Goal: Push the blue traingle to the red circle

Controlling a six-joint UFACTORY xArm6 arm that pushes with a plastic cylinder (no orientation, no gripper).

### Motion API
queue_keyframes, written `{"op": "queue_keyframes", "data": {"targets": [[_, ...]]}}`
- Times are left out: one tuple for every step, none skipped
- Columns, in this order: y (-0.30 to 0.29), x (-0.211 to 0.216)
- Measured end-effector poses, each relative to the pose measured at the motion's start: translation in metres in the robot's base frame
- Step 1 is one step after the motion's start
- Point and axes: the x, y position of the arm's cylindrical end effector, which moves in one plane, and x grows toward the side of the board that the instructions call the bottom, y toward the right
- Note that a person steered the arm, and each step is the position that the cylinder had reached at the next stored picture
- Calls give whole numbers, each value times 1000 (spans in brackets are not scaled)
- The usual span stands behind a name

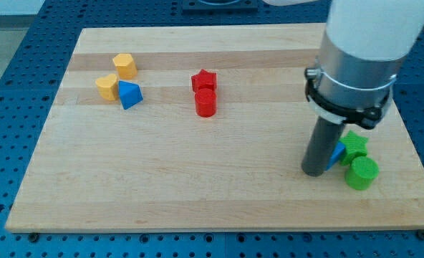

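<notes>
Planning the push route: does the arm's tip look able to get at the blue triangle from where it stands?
Probably yes. My tip sits at the view's right beside the green blocks; bare board lies between it and the blue triangle, passing below the red circle.

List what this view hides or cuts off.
- Blue block by the green blocks: mostly behind the rod, shape unclear.
- My tip: at that block's left edge; contact cannot be told.
- Arm: cut off by the view's top.
- Blue triangle, red circle: fully visible.
</notes>
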Motion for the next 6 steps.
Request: {"op": "queue_keyframes", "data": {"targets": [[9,0],[7,0],[-13,4],[-53,6],[-109,6],[-172,11]]}}
